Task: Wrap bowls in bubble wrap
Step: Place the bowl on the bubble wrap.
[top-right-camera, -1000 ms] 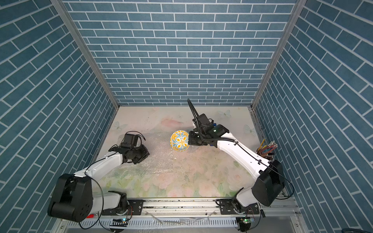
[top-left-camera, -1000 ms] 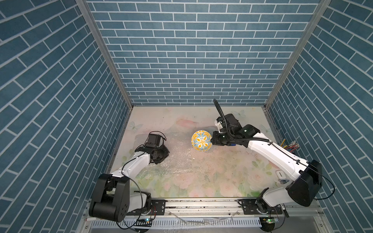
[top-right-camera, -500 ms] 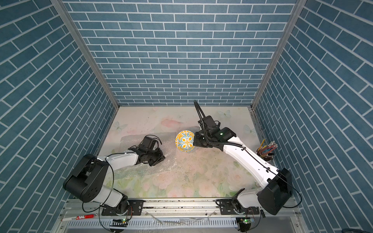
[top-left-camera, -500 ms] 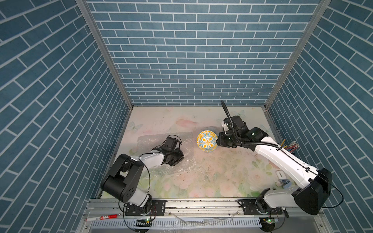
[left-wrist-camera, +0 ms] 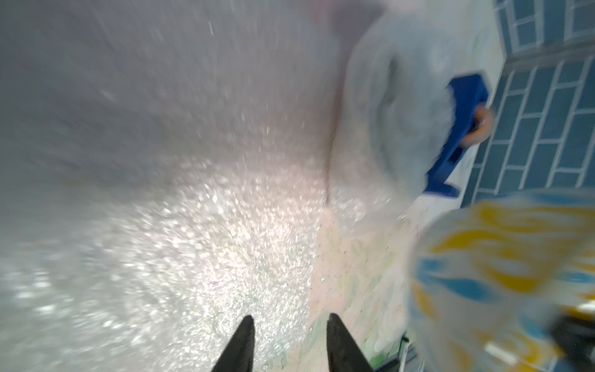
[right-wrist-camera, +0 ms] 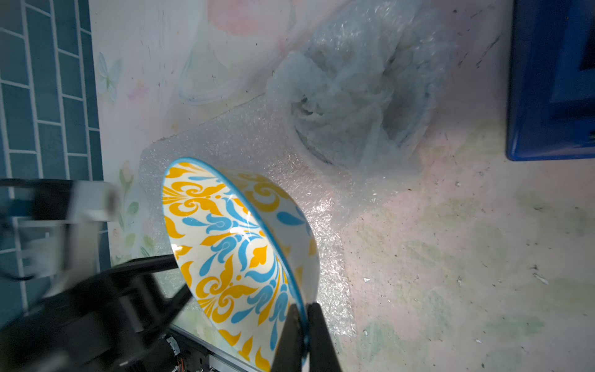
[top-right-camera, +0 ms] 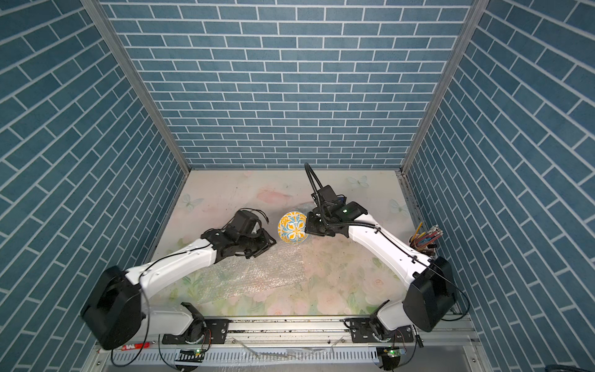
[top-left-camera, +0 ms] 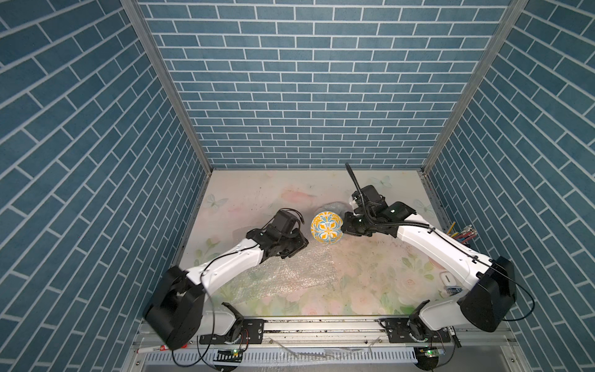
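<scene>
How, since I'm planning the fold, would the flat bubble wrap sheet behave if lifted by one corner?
Probably floppy: the bubble wrap sheet lies thin and rippled, so a lifted corner would likely drape. Likely creases easily, as the crumpled bubble wrap bundle suggests.

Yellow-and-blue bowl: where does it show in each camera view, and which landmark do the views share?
A top view: bowl mid-table, tipped up toward the camera, at the far edge of the flat bubble wrap sheet.
A top view: same place, same tilt.
Left wrist: blurred and close, beside the open left gripper.
Right wrist: on edge, rim pinched by the right gripper.
Shared landmark: that sheet, in all four.
</scene>
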Controlling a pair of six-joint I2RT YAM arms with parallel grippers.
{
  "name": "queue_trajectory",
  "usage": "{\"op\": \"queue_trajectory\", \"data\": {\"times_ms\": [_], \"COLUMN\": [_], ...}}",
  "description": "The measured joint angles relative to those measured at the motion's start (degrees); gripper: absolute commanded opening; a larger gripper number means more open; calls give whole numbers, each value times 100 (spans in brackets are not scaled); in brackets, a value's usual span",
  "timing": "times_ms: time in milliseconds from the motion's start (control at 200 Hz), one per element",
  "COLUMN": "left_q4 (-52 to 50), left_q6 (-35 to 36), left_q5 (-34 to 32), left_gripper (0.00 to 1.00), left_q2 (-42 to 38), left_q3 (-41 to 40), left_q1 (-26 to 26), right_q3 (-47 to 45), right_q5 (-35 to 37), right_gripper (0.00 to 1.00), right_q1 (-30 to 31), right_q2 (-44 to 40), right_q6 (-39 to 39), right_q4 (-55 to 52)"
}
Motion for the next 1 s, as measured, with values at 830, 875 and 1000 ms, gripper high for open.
{"op": "queue_trajectory", "data": {"times_ms": [830,875,1000], "left_q4": [-935,-857,-671], "left_q6": [1062,1062,1062], "left_q5": [31,70,136], "left_gripper": [9,9,9], "left_q2": [46,142,267], "left_q3": [-173,-173,-173], "left_q1": [1499,1462,1394], "right_q3": [1062,966,417], "right_q5": [-817,-723,-374], "right_gripper": [51,57,62], "right_q1": [1276,1276,1276], "right_q2": [2780,2664,1893], "right_q6": [343,352,334], "right_q4": [1093,1058,868]}}
